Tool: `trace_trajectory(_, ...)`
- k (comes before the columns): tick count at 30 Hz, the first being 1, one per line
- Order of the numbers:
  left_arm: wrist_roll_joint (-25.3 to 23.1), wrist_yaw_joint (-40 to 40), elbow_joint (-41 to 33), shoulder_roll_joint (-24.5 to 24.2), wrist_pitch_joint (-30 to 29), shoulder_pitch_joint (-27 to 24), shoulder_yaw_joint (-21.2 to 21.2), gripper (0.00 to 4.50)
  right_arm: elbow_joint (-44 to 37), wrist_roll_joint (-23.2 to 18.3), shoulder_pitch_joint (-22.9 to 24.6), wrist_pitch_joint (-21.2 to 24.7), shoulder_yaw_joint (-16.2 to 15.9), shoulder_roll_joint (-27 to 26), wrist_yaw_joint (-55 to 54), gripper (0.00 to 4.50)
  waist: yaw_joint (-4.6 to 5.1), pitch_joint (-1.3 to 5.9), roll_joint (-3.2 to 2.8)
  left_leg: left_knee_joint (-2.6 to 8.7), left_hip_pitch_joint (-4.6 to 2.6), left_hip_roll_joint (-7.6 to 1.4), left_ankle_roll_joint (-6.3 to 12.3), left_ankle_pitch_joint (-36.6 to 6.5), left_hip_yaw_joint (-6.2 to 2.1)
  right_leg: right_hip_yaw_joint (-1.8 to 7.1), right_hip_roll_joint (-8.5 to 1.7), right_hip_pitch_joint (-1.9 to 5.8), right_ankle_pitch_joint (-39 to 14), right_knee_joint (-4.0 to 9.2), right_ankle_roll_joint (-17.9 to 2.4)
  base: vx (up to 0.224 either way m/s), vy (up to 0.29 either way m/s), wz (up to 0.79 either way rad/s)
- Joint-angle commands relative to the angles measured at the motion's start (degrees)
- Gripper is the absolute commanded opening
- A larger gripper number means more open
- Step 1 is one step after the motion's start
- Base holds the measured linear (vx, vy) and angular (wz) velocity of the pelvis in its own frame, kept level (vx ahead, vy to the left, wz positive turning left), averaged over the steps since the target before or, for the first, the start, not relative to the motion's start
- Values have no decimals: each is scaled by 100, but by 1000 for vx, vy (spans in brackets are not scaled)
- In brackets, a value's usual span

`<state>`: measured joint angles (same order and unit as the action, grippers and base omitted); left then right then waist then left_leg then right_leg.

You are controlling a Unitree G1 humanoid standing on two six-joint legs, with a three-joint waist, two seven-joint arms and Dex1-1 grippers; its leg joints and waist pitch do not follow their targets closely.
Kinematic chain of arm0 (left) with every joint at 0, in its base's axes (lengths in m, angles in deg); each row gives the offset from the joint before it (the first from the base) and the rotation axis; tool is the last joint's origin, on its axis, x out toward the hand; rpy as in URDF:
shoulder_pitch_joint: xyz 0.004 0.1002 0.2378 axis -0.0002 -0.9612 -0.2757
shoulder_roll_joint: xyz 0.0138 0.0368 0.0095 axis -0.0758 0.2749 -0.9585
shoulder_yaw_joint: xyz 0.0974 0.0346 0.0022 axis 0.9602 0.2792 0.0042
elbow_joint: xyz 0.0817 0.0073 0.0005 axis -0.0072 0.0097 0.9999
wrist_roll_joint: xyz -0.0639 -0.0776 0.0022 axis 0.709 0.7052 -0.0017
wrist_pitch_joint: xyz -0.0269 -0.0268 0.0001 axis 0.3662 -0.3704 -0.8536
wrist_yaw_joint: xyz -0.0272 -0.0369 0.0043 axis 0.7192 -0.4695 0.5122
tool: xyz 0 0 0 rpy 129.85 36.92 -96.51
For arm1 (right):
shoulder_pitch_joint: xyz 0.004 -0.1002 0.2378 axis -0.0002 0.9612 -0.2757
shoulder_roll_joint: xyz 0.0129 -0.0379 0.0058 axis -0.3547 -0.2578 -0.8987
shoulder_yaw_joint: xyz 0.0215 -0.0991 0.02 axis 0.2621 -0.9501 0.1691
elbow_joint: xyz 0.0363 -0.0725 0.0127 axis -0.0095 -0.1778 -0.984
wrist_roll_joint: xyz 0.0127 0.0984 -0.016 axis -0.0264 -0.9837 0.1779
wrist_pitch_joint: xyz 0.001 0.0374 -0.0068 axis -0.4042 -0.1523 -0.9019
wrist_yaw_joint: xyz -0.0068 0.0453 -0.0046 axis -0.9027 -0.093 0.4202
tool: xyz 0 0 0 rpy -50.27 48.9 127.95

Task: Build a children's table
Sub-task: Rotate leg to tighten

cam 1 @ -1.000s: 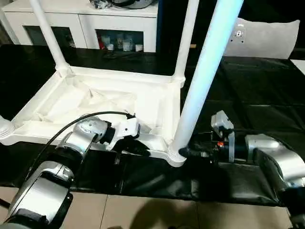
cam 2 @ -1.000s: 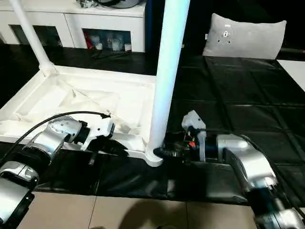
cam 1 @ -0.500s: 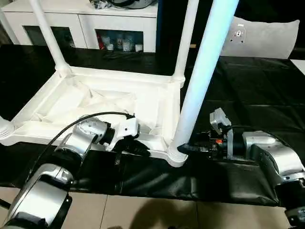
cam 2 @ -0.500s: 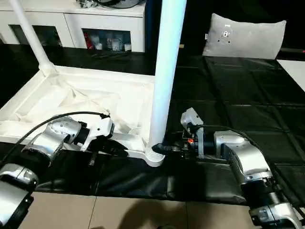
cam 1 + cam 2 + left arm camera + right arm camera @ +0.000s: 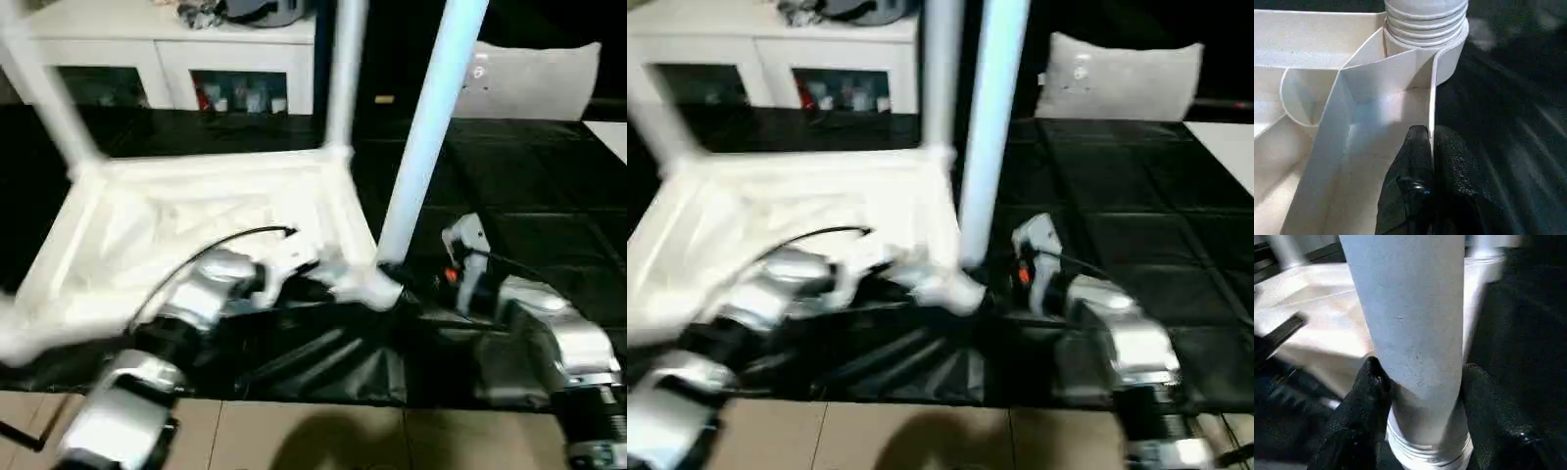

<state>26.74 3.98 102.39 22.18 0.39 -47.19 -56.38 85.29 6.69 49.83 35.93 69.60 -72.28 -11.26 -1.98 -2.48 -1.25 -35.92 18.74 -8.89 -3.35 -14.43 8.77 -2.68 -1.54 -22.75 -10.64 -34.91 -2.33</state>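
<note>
The right tool [image 5: 1418, 396] clasps the upright leg [image 5: 426, 137] near its socket; at nine o'clock, the left tool [image 5: 1431, 147] pinches the table's rim [image 5: 1431, 105].

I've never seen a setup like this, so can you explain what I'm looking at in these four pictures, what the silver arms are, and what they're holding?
The silver arms belong to a humanoid robot. The two wide pictures come from cameras in its head, looking down; the two close-ups come from a camera on each wrist. On the black mat lies a white children's table, upside down, legs pointing up. The left gripper is shut on the table's thin rim beside a corner socket. The right gripper has its two black fingers on either side of the near leg, just above where it screws in. Behind stands a white cabinet.
</note>
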Motion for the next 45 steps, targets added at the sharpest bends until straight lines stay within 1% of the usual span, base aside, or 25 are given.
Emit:
trace_trajectory(1, 94, -628, 98, 517, -105, 123, 22, 0, -35, 16, -78, 365, -431, -483, -382, 190, -18, 249, 97, 432, 108, -247, 391, -297, -95, 285, -583, 314, -2691, 658, -522, 0, 0, 0)
trace_trajectory(2, 12, -822, 101, 604, -142, 166, 20, 0, -55, 77, -99, 424, -384, -651, -693, 190, -17, 260, 66, 434, 104, -246, 376, -337, -105, 281, -593, 324, -2748, 661, -487, 0, 0, 0)
trace_trajectory(3, -59, -957, 117, 651, -131, 192, 31, 0, -60, 127, -115, 450, -331, -767, -930, 190, -10, 258, 68, 446, 113, -257, 376, -345, -111, 285, -593, 311, -2728, 672, -462, 0, 0, 0)
trace_trajectory(6, -188, -1143, 52, 703, -194, 186, 42, 0, -106, 253, -74, 313, -310, -874, -1079, 190, 7, 272, 35, 463, 108, -281, 400, -411, -124, 290, -602, 311, -2506, 654, -542, 0, 0, 0)
trace_trajectory(8, -264, -1105, 17, 627, -24, 166, 89, 0, -272, 116, 106, 46, -232, -748, -773, 259, -5, 284, 29, 460, 113, -295, 451, -421, -121, 305, -620, 321, -2346, 644, -597, 0, 0, 0)
trace_trajectory(12, -284, -1023, 37, 537, 211, 153, 110, 0, -356, 26, 193, 9, -149, -593, -572, 272, -24, 306, 14, 470, 132, -331, 563, -258, -131, 313, -630, 351, -1724, 590, -822, 0, 0, 0)
trace_trajectory(14, -256, -809, 49, 388, 479, 106, 100, 0, -384, 61, 271, -225, -73, -262, -206, 307, -28, 310, 9, 453, 146, -323, 610, -256, -117, 317, -640, 375, -1570, 577, -915, 0, 0, 0)
trace_trajectory(16, -231, -559, 33, 258, 716, 48, 118, 0, -304, 109, 294, -405, -11, -16, 14, 312, -31, 308, 27, 446, 157, -311, 655, -227, -107, 319, -632, 387, -1546, 574, -913, 0, 0, 0)
trace_trajectory(19, -222, -127, -14, 28, 924, -60, 209, 0, -294, 74, 331, -521, 79, 323, 366, 349, -55, 315, 32, 441, 173, -301, 742, -113, -117, 304, -642, 400, -1588, 579, -844, 0, 0, 0)
trace_trajectory(20, -242, 124, -22, -118, 960, -105, 283, 0, -283, 159, 358, -801, 51, 512, 560, 353, -51, 315, 40, 440, 178, -306, 765, -57, -112, 304, -641, 394, -1577, 569, -828, 0, 0, 0)
trace_trajectory(22, -260, 229, -4, -184, 1038, -114, 327, 0, -297, 130, 367, -780, 29, 597, 707, 363, -48, 315, 30, 444, 167, -325, 777, -43, -106, 299, -640, 374, -1570, 562, -839, 0, 0, 0)
trace_trajectory(23, -302, 443, 48, -320, 1248, -125, 424, 0, -349, -14, 379, -548, -20, 780, 1078, 388, -49, 314, 47, 444, 162, -323, 827, -52, -109, 294, -627, 381, -1525, 557, -865, 0, 0, 0)
trace_trajectory(24, -315, 503, 69, -358, 1332, -127, 454, 0, -372, -84, 381, -422, -31, 832, 1201, 388, -54, 323, 28, 448, 154, -350, 869, 5, -113, 293, -637, 374, -1377, 540, -922, 0, 0, 0)
trace_trajectory(25, -295, 863, 57, -495, 1534, -153, 565, 0, -346, -145, 346, -427, -73, 957, 1513, 388, -49, 327, 99, 447, 161, -361, 915, 60, -106, 287, -646, 380, -1222, 533, -965, 0, 0, 0)
trace_trajectory(28, -262, 1157, 29, -600, 1605, -172, 638, 0, -298, -179, 305, -496, -105, 1049, 1767, 388, -100, 329, 58, 446, 157, -388, 961, 177, -108, 284, -674, 365, -1082, 497, -1021, 0, 0, 0)
trace_trajectory(29, -241, 1264, 22, -634, 1647, -177, 654, 0, -269, -188, 287, -537, -120, 1085, 1882, 374, -101, 328, 60, 444, 153, -391, 948, 183, -103, 281, -671, 360, -1057, 493, -1032, 0, 0, 0)
trace_trajectory(30, -116, 1773, -35, -779, 1769, -186, 708, 0, -135, -253, 183, -690, -216, 1239, 2452, 362, -123, 339, 120, 439, 138, -388, 959, 173, -92, 270, -672, 362, -1043, 488, -1061, 0, 0, 0)
trace_trajectory(31, -116, 1773, -35, -779, 1769, -186, 708, 0, -135, -253, 183, -690, -216, 1239, 2452, 354, -151, 341, 96, 443, 148, -392, 963, 195, -98, 272, -685, 377, -1034, 461, -1084, 0, 0, 0)
trace_trajectory(33, -35, 2009, -72, -825, 1755, -179, 699, 0, -56, -291, 117, -788, -291, 1308, 2749, 353, -207, 344, 78, 430, 126, -430, 969, 266, -80, 265, -685, 333, -888, 434, -1127, 0, 0, 0)
trace_trajectory(34, 15, 2184, -102, -859, 1767, -165, 700, 0, -2, -343, 55, -774, -367, 1367, 3002, 337, -223, 343, 98, 431, 128, -440, 982, 297, -71, 260, -686, 333, -797, 424, -1164, 0, 0, 0)
trace_trajectory(35, 40, 2301, -132, -883, 1769, -153, 711, 0, 23, -387, 12, -739, -429, 1405, 3181, 321, -253, 341, 117, 431, 131, -440, 1000, 296, -64, 252, -698, 344, -782, 421, -1173, 0, 0, 0)
trace_trajectory(36, 66, 2393, -148, -900, 1785, -143, 711, 0, 47, -412, -24, -721, -489, 1431, 3312, 311, -288, 346, 94, 427, 132, -448, 1013, 322, -65, 239, -706, 341, -782, 408, -1180, 0, 0, 0)
trace_trajectory(37, 72, 2475, -154, -924, 1820, -125, 728, 0, 57, -428, -64, -662, -578, 1453, 3455, 311, -303, 349, 120, 426, 135, -454, 1030, 354, -61, 235, -710, 346, -761, 409, -1163, 0, 0, 0)
trace_trajectory(38, 55, 2517, -140, -948, 1853, -103, 747, 0, 70, -428, -96, -629, -652, 1465, 3561, 303, -341, 357, 102, 421, 121, -466, 1038, 422, -63, 231, -711, 326, -685, 386, -1173, 0, 0, 0)
trace_trajectory(45, 47, 2605, 35, -1008, 2021, -11, 740, 0, 161, -427, -179, -511, -792, 1511, 3893, 250, -402, 369, 131, 416, 139, -464, 938, 487, -50, 206, -721, 339, -690, 370, -1081, 0, 0, 0)
